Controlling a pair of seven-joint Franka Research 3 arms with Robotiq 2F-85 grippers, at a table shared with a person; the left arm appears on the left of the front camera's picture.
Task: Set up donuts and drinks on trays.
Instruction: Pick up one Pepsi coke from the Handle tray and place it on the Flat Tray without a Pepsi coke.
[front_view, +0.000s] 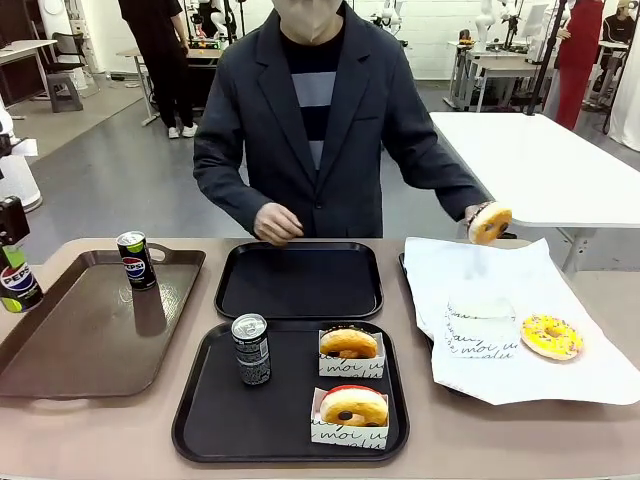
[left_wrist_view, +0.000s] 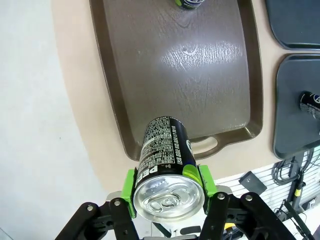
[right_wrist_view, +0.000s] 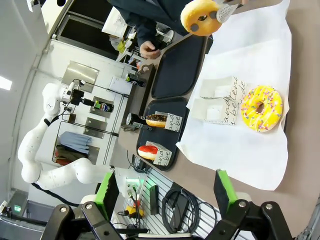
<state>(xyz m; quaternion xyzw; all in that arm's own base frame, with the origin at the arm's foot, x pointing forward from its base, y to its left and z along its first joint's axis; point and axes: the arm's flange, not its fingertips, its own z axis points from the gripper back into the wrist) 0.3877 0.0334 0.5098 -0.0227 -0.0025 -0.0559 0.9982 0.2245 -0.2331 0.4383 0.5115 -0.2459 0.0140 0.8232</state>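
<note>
**A:** Left pincer (left_wrist_view: 167, 186)?

**B:** Clamped on a Pepsi can (left_wrist_view: 165, 150), with a green pad on each side just below the silver top. The can hangs at the far left, off the left edge of the brown tray (front_view: 90, 340). A side grip high on the body should keep it upright for setting down.

**A:** Other drinks?

**B:** A second Pepsi can (front_view: 135, 260) stands at the far end of the brown tray. A grey can (front_view: 251, 350) stands on the near black tray (front_view: 215, 420), left of two sleeved donuts (front_view: 349, 343).

**A:** So the near one looks served. The far one?

**B:** The far black tray (front_view: 300, 280) is bare. My guess is the held can is meant for it, which means a reach rightward across the brown tray.

**A:** Right pincer (right_wrist_view: 165, 192)?

**B:** Spread wide with nothing between the pads, high over the near right of the table (front_view: 500, 440). It looks down on the paper sheet (front_view: 470, 270).

**A:** What's on the sheet?

**B:** A yellow-iced donut (front_view: 551, 336) lies at the right, just beside an empty sleeve (front_view: 478, 322). The person holds a golden donut (front_view: 490, 224) above the sheet's far edge, probably on its way into a sleeve.
</note>
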